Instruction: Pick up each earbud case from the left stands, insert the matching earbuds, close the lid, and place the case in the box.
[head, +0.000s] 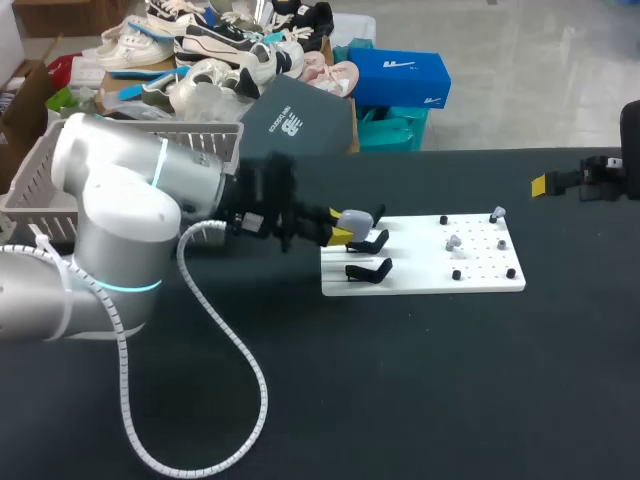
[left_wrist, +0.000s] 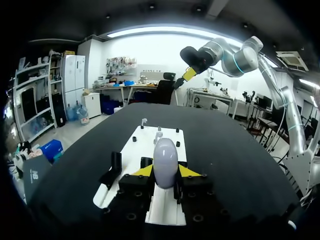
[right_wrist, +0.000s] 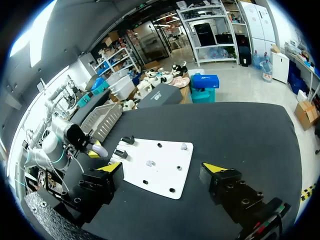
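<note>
My left gripper (head: 342, 232) is shut on a pale grey earbud case (head: 356, 218), held at the left end of the white board (head: 420, 278), by three black stands (head: 371, 243). In the left wrist view the lid-shut case (left_wrist: 165, 161) stands upright between the yellow fingertips (left_wrist: 144, 171), with a stand (left_wrist: 112, 172) empty beside it. Small grey earbuds (head: 452, 242) sit on pegs at the board's right end. My right gripper (right_wrist: 164, 170) stands open and empty, high above the table's far right corner (head: 562, 183). From there the case (right_wrist: 98, 148) shows past the board (right_wrist: 155, 170).
A grey slatted basket (head: 30, 185) stands at the table's back left, behind my left arm. A white cable (head: 235, 360) loops from that arm over the dark tabletop. Black pegs (head: 456, 274) dot the board's right half.
</note>
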